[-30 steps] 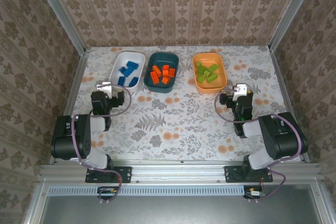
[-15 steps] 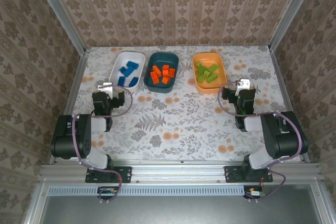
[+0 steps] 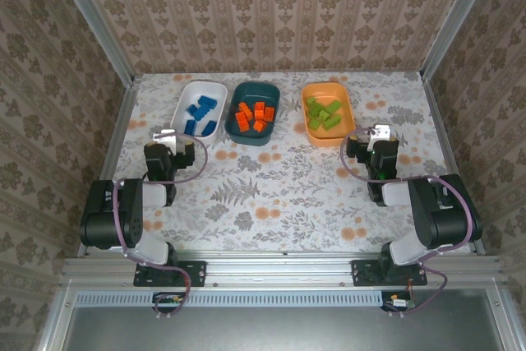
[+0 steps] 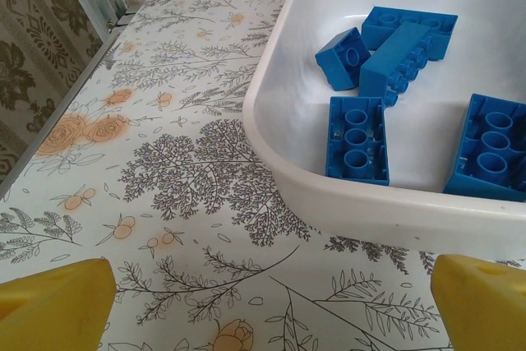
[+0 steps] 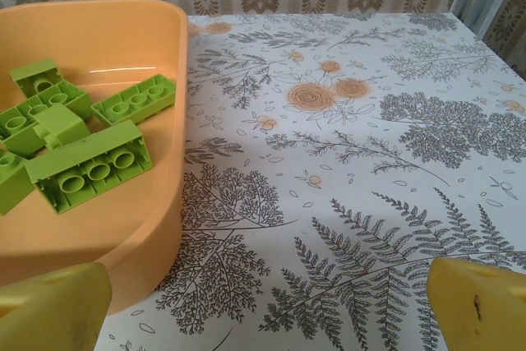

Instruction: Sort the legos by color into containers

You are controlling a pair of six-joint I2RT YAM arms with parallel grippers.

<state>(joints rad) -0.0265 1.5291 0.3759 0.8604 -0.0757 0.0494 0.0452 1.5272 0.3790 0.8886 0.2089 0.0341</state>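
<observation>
Three containers stand in a row at the back of the table. The white bin (image 3: 210, 88) holds the blue legos (image 3: 200, 115), the dark teal bin (image 3: 255, 90) the orange legos (image 3: 254, 116), and the orange bin (image 3: 349, 117) the light green legos (image 3: 324, 113). My left gripper (image 3: 167, 136) is open just in front of the white bin's left corner. In the left wrist view its yellow fingers (image 4: 57, 302) stand wide apart before the bin's rim (image 4: 386, 203) and the blue bricks (image 4: 357, 137). My right gripper (image 5: 265, 306) is open and empty, right of the orange bin's wall (image 5: 156, 203) and the green bricks (image 5: 90, 162).
A floral cloth (image 3: 271, 178) covers the table between the arms and the bins. Patterned walls with metal corner rails (image 3: 127, 80) close in the back and both sides. The arm bases sit on the front rail (image 3: 279, 269).
The right gripper moved a little back and to the right early in the second, then held still. The left gripper barely shifted. Both stayed open.
</observation>
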